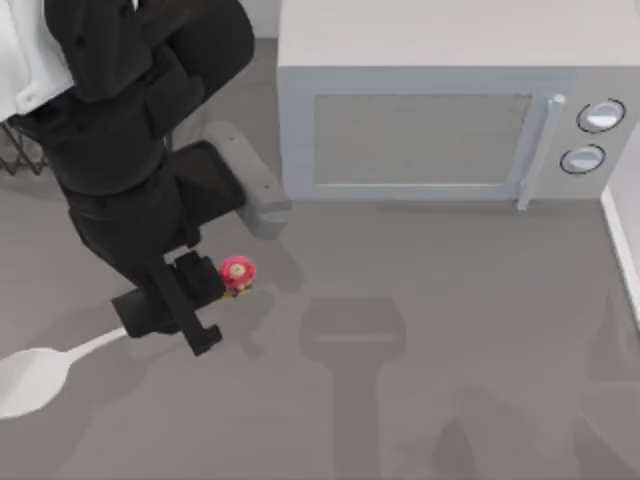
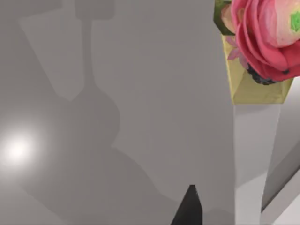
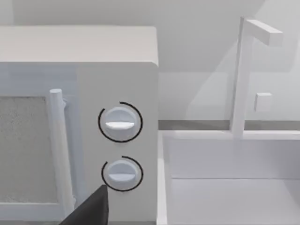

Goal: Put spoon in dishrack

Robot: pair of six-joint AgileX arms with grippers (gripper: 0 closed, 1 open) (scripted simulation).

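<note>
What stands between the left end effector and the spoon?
Nothing visible. The left end effector is already at the spoon, over its handle near the red knob. The dishrack sits at the table's left edge, mostly hidden behind the arm.

Grey table (image 1: 450,330) bears microwave (image 1: 440,130), dishrack (image 1: 18,155).

Spoon (image 1: 60,362) front left, microwave (image 1: 440,120) behind right, dishrack (image 1: 20,155) seemingly far left
</note>
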